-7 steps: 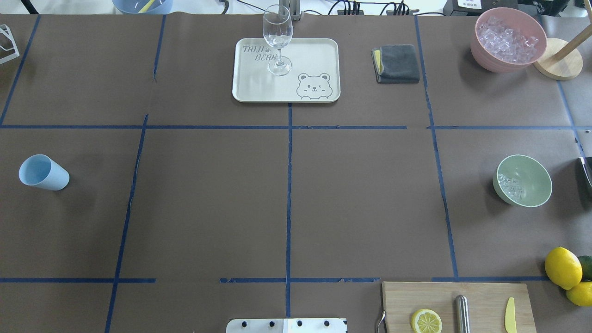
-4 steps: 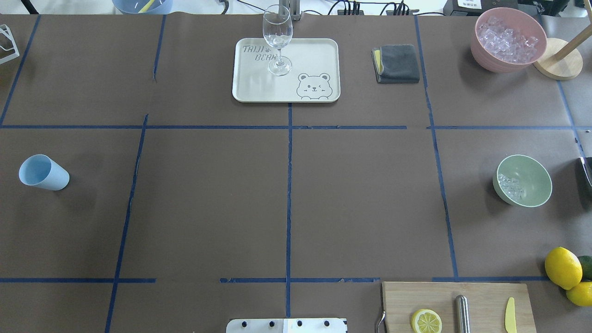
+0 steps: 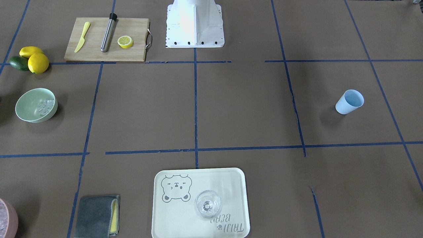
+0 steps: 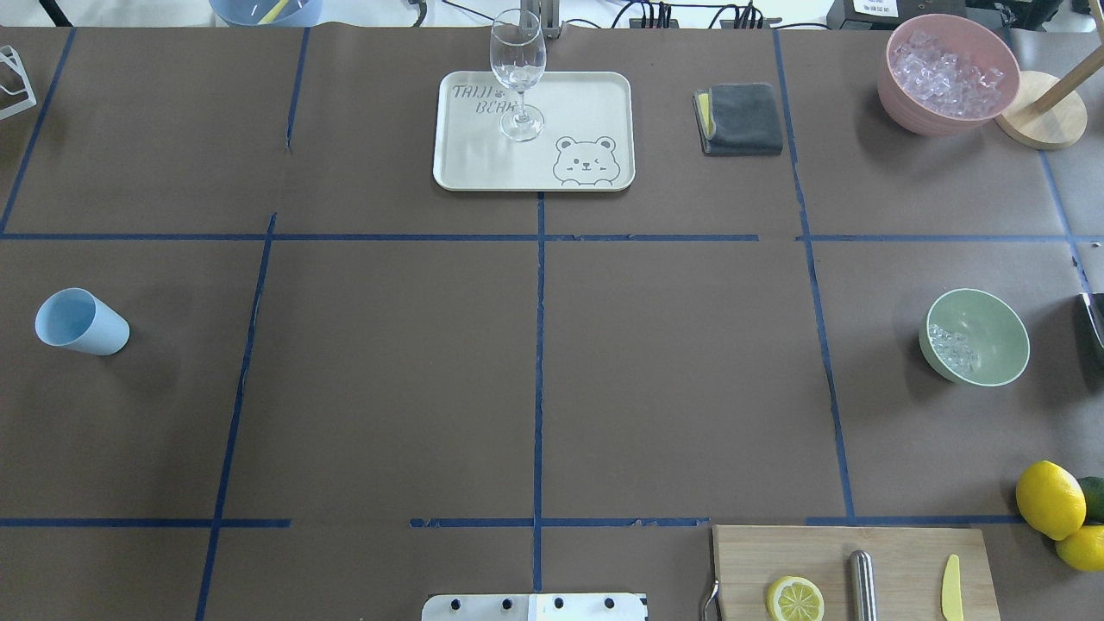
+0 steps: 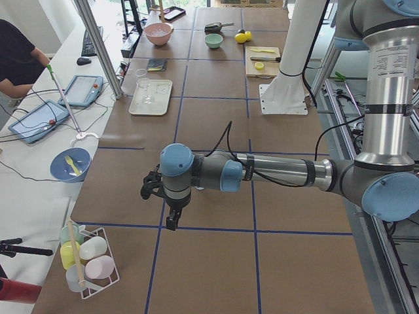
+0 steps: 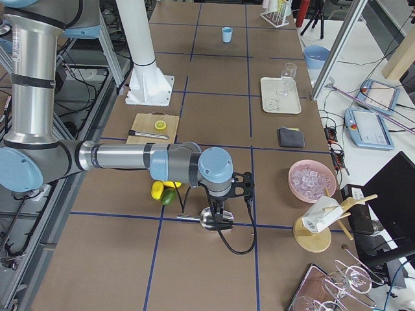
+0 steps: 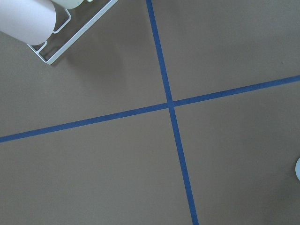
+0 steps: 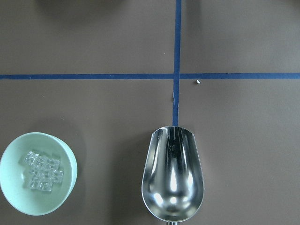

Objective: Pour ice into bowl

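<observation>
At table (image 4: 604, 388) right edge, ice (image 4: 951, 348) in bowl (image 4: 1000, 341); left gripper (image 5: 171, 221), right gripper (image 6: 218, 208): cannot tell.

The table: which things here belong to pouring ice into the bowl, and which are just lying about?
Job: green bowl, ice in it, empty metal scoop, pink bowl (likely ice supply).
Lying about: blue cup, wine glass, tray, grey cloth, lemons, cutting board.

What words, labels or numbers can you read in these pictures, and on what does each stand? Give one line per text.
"TAIJI BEAR": printed on the cream tray.
White label beyond the table's far edge: too small to read.
</observation>
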